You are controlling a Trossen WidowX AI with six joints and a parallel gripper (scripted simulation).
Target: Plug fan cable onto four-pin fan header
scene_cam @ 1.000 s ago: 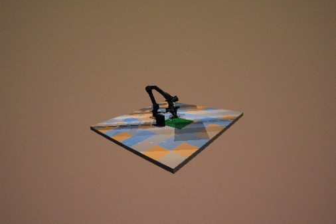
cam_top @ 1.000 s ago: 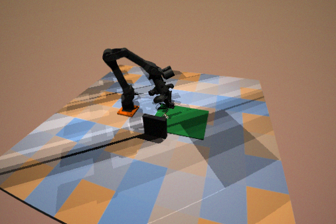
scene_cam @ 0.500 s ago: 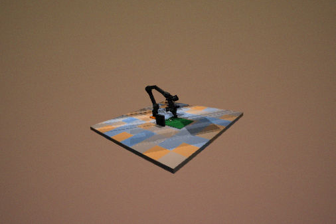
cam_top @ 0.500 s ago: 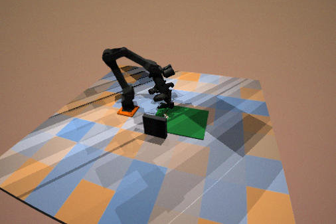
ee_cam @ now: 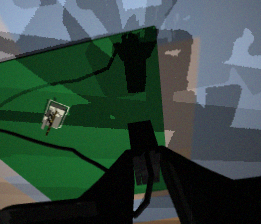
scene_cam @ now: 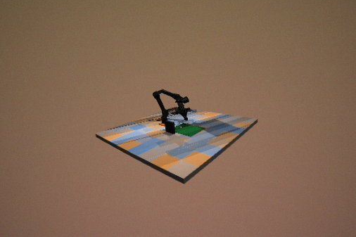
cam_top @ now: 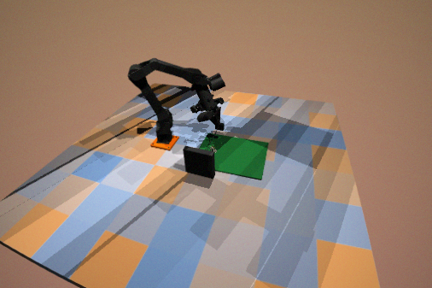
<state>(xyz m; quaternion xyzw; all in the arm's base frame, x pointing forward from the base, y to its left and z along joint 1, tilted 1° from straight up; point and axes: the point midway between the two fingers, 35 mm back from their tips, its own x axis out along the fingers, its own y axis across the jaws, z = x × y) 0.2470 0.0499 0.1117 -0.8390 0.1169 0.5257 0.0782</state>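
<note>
The black fan (cam_top: 199, 162) (scene_cam: 169, 127) stands upright at the near left edge of the green board (cam_top: 243, 156) (scene_cam: 193, 130) (ee_cam: 91, 135). The pale four-pin header (ee_cam: 56, 113) (cam_top: 212, 149) stands on the board, left of the gripper in the wrist view. My gripper (ee_cam: 144, 153) (cam_top: 219, 127) (scene_cam: 186, 119) is shut on the black cable plug (ee_cam: 142, 136), above the board near its edge. The plug is apart from the header. The thin black cable (ee_cam: 73, 149) runs from the left edge of the wrist view toward the fingers and loops below the plug.
The arm's orange base plate (cam_top: 165, 143) (scene_cam: 162, 124) is at the left of the board. Dark shadows of the gripper and the cable fall across the board in the wrist view. The fan rises beside the header on the near left.
</note>
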